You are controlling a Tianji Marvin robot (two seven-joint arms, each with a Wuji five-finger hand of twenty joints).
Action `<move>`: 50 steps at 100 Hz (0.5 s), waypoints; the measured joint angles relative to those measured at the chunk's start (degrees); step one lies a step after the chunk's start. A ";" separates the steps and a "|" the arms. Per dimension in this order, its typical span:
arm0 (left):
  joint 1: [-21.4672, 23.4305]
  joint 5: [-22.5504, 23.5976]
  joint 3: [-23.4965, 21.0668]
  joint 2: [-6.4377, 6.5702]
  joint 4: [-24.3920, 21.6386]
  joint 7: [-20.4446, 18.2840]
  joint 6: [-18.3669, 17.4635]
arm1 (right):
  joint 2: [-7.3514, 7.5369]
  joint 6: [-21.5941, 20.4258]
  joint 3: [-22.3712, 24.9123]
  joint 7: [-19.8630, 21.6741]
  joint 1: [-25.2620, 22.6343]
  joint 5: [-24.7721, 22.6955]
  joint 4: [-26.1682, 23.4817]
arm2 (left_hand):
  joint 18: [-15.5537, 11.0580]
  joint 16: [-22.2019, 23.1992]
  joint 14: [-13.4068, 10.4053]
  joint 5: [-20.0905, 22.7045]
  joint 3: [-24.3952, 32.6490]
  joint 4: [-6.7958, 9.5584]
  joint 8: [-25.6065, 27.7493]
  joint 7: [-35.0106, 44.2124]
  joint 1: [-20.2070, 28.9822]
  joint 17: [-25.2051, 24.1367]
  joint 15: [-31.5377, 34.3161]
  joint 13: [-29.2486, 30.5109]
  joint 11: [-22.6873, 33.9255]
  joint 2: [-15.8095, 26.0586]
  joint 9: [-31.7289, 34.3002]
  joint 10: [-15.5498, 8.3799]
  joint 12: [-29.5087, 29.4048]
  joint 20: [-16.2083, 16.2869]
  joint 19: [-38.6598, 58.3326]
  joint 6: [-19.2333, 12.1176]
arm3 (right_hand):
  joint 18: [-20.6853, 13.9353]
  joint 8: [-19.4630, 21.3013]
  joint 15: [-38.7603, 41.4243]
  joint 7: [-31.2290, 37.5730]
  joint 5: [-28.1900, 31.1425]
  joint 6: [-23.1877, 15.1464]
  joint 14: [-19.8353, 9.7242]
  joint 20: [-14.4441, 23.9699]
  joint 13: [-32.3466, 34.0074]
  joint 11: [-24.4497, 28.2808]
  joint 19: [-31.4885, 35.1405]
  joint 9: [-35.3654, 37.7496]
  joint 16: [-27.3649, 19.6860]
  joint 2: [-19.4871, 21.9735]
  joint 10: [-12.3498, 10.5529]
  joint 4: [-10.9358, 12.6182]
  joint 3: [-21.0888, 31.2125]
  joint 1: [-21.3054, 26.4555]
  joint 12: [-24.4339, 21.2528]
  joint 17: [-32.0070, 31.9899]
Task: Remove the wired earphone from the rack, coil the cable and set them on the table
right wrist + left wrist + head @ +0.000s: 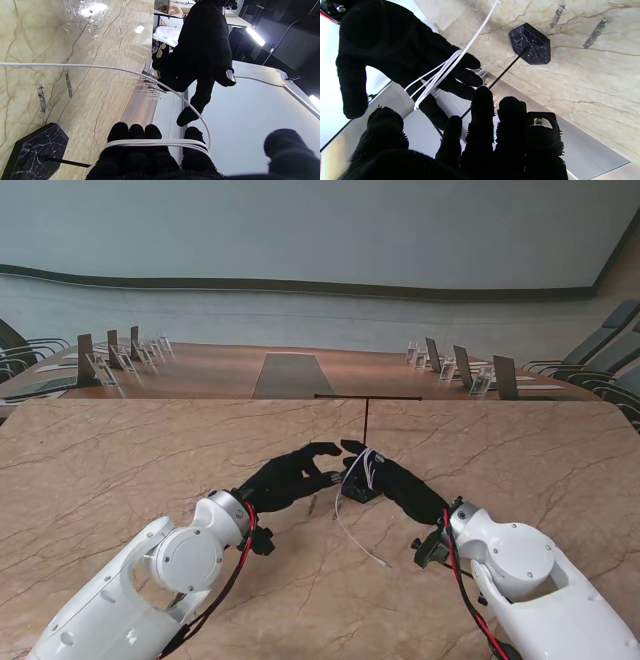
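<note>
On our left, the left hand (pixel 285 477) reaches toward the middle of the marble bench (pixel 120 460), its black-gloved fingers (pixel 482 110) spread apart and holding nothing. Its fingertips come close to the right hand, and from the left wrist view one fingertip sits just beside the wrapped fingers of the other hand; we cannot tell whether they touch.

Between the two hands, slightly farther from us, stands the rack (pixel 366 420): a thin dark post with a crossbar at its top, rising from a black marbled base (pixel 530 44) that rests on the bench. No cable hangs on the crossbar.

Moving right, the earphone cable (pixel 355 535) is white and is looped several times around the four fingers of the right hand (pixel 395 480). The right wrist view shows the turns lying side by side across those fingers (pixel 136 132), with the thumb standing apart from them. The right hand thus carries the coil wrapped around it. From the loops a free length of cable (pixel 100 68) arcs away and trails down onto the bench nearer to us, between the two forearms. We cannot make out the earbuds themselves.
</note>
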 measured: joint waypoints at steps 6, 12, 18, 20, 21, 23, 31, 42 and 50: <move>0.00 -0.07 0.07 -0.06 0.00 -0.09 -0.29 | -0.01 0.09 -0.14 0.03 0.27 0.00 0.11 | 0.19 0.00 0.01 0.00 -0.06 0.00 0.00 0.00 -1.28 1.76 1.48 1.27 1.26 0.47 1.66 0.02 0.58 0.01 1.42 0.59 | 0.00 0.00 -0.01 0.00 0.00 -0.01 0.00 0.00 0.00 0.00 0.00 0.00 0.00 0.00 0.00 0.00 0.00 0.00 0.00 0.00; 0.02 -0.68 0.11 -0.12 0.02 -0.12 -0.60 | -0.01 0.26 -0.26 0.03 0.51 0.00 0.16 | 0.51 0.01 0.01 0.00 -0.21 0.00 0.00 0.00 -2.05 3.88 2.96 2.98 2.22 0.47 2.83 0.13 1.30 0.01 2.95 0.77 | 0.00 0.00 -0.01 0.00 0.00 -0.02 0.00 0.00 0.00 0.00 0.00 0.00 0.00 0.00 0.00 0.00 0.00 0.00 0.00 0.00; 0.07 -1.97 0.13 -0.17 0.02 -0.27 -0.77 | -0.02 0.47 -0.39 0.03 0.73 -0.08 0.17 | 0.72 0.02 0.01 0.00 -0.23 0.00 -0.01 0.00 -2.39 6.42 4.93 5.14 3.56 0.47 4.78 0.16 2.00 -0.68 4.92 1.20 | -0.01 0.00 0.00 0.00 0.00 -0.02 0.00 0.00 0.00 0.00 0.00 0.00 0.00 0.00 0.00 0.00 0.00 0.00 0.00 -0.01; 0.08 -2.35 0.15 -0.18 0.02 -0.37 -0.80 | -0.03 0.52 -0.44 0.03 0.81 -0.12 0.18 | 0.77 0.02 0.01 0.00 -0.37 0.00 -0.05 0.00 -2.50 7.09 5.52 5.64 4.19 0.47 4.77 0.16 2.19 -0.97 5.36 1.32 | -0.01 0.00 -0.01 0.00 0.00 -0.02 0.00 0.00 0.00 0.00 0.00 0.00 0.00 0.00 0.00 0.00 0.00 0.01 0.00 -0.01; 0.09 -2.51 0.16 -0.19 0.02 -0.41 -0.81 | -0.03 0.55 -0.46 0.03 0.84 -0.13 0.19 | 0.77 0.02 0.01 0.00 -0.37 0.00 -0.06 0.00 -2.55 7.42 5.61 5.94 4.26 0.47 5.08 0.16 2.38 -1.27 5.64 1.34 | -0.01 0.00 -0.01 0.00 0.00 -0.02 0.00 0.00 0.00 0.00 0.00 0.00 0.00 0.00 0.00 0.00 0.00 0.00 0.00 -0.01; 0.10 -2.77 0.20 -0.19 0.02 -0.49 -0.81 | -0.03 0.59 -0.52 0.03 0.92 -0.15 0.21 | 0.78 0.02 0.01 0.00 -0.43 0.00 -0.07 0.00 -2.70 7.97 6.16 6.19 4.84 0.47 5.69 -0.31 2.55 -1.58 5.87 1.36 | -0.01 0.00 -0.01 0.00 0.00 -0.02 0.00 0.00 0.00 0.00 0.00 0.00 0.00 0.00 0.00 0.00 0.00 0.01 0.00 -0.01; 0.11 -3.29 0.52 -0.25 0.05 -0.50 -0.81 | -0.07 0.78 -0.80 -0.03 1.27 -0.16 0.40 | 0.80 -0.06 -0.10 0.00 -0.44 0.00 -0.09 0.00 -2.70 9.57 7.34 7.67 5.91 0.47 5.80 -0.62 3.13 -3.83 7.06 1.52 | -0.01 0.00 0.00 0.00 0.00 -0.03 -0.01 0.00 0.00 0.00 0.00 0.00 0.00 0.00 0.00 0.00 0.00 0.01 0.00 -0.01; -0.07 -4.20 1.17 -0.52 0.68 -0.04 -0.79 | -0.17 1.01 -1.31 -0.31 1.75 0.00 0.71 | 0.81 -0.40 -0.67 0.00 -0.44 0.00 -0.11 0.54 -2.70 12.39 8.84 10.22 8.24 0.47 8.41 -1.84 3.78 -6.11 8.49 2.07 | -0.01 0.00 -0.02 0.00 0.00 -0.03 -0.01 0.00 0.00 0.00 0.00 0.00 0.00 0.00 0.00 0.00 0.00 0.01 0.00 -0.02; -0.31 -5.00 1.62 -0.74 1.29 0.28 -0.71 | -0.24 1.13 -1.77 -0.44 2.12 0.08 0.97 | 0.81 -0.97 -1.36 0.00 -0.44 0.00 -0.15 1.30 -2.70 15.14 10.49 12.50 10.24 0.47 10.47 -2.97 4.25 -8.72 9.47 2.14 | -0.01 -0.18 -0.11 -0.13 0.00 -0.03 -0.01 0.00 0.00 0.00 0.00 0.00 0.00 0.00 0.00 0.00 0.00 0.01 0.00 -0.02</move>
